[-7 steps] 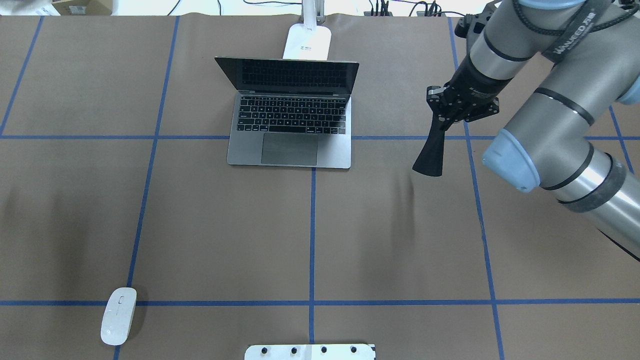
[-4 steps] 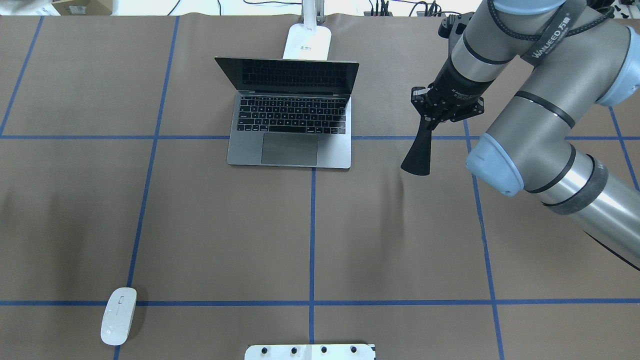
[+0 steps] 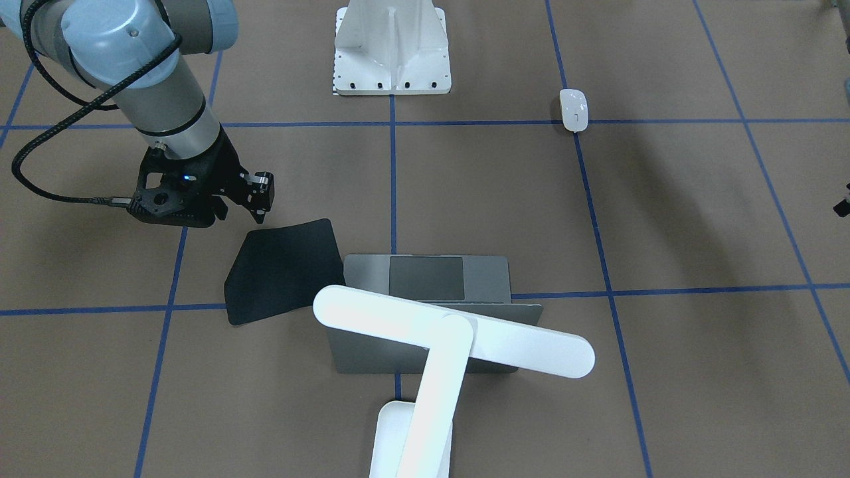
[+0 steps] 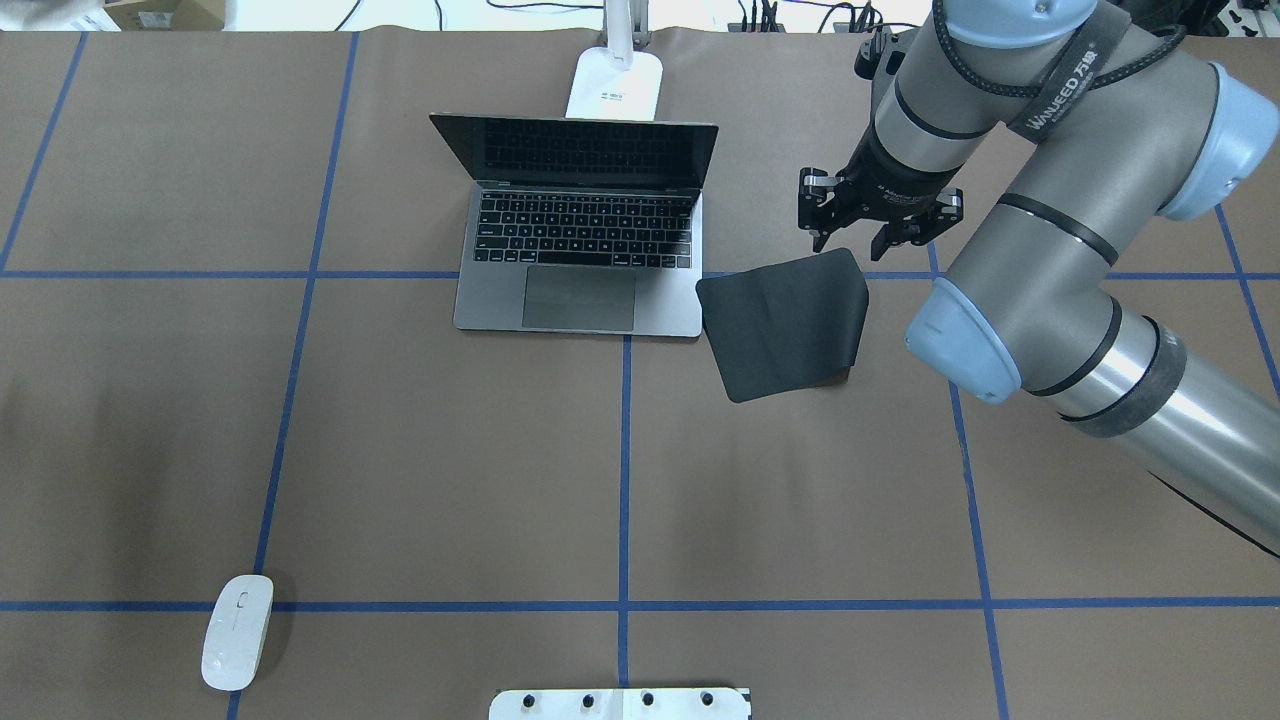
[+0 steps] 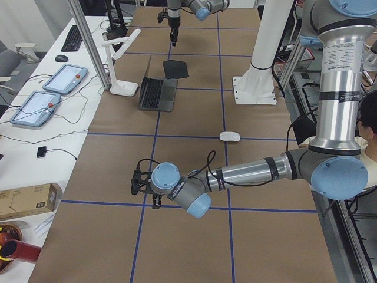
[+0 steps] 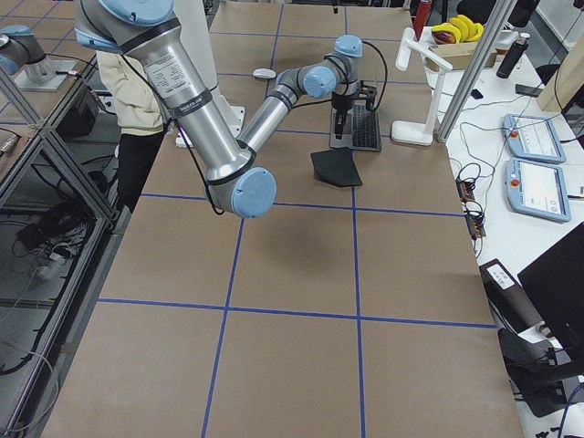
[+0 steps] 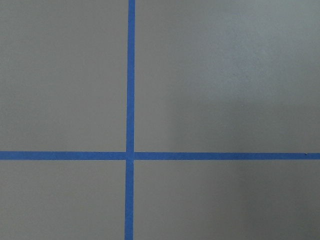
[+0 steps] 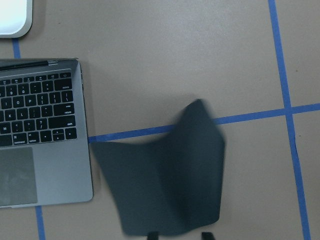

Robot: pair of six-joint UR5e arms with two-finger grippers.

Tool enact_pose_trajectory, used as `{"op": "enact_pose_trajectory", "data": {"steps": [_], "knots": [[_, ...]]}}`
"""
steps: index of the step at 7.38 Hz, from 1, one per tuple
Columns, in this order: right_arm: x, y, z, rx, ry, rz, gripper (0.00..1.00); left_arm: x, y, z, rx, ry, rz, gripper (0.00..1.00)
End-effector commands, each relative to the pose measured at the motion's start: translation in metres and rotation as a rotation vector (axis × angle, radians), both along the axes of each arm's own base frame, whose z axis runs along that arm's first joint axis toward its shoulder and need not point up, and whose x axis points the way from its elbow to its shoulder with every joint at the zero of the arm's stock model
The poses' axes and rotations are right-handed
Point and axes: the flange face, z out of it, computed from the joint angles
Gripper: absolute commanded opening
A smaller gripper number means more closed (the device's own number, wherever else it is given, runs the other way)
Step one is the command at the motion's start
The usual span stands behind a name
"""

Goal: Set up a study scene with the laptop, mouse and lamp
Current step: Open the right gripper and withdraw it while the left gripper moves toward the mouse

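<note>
Right gripper [image 4: 868, 240]: half open, still opening, empty, over the mouse pad [image 4: 785, 325].
Mouse [image 4: 237, 631]: set far leftward; left gripper [image 5: 141, 184] is judged nearer, wide open.

One slim space-grey metal laptop [image 4: 580, 250], one small glossy white oval mouse [image 4: 237, 631], one white bar-headed desk lamp [image 3: 458, 342], one flat black mouse pad [image 4: 785, 325].

right gripper [image 4: 865, 238], jaws apart, left arm [image 5: 247, 172] outstretched
</note>
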Motion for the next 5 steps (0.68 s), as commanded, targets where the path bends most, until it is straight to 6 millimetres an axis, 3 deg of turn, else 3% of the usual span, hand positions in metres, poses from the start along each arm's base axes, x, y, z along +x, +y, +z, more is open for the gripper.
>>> {"op": "enact_pose_trajectory", "data": {"steps": [1, 3, 4, 5], "knots": [[-0.001, 0.000, 0.002, 0.000, 0.004, -0.001, 1.00, 0.001, 0.006, 0.008, -0.032, -0.008, -0.010, 1.00], [-0.001, -0.001, 0.019, -0.013, 0.025, -0.014, 1.00, 0.001, 0.000, 0.004, -0.130, -0.010, -0.086, 1.00], [0.000, 0.001, 0.031, -0.020, 0.035, -0.023, 1.00, 0.002, -0.002, -0.011, -0.143, 0.008, -0.106, 1.00], [0.007, 0.005, 0.061, 0.007, 0.071, -0.078, 1.00, 0.015, -0.004, -0.031, -0.165, 0.040, -0.108, 1.00]]}}
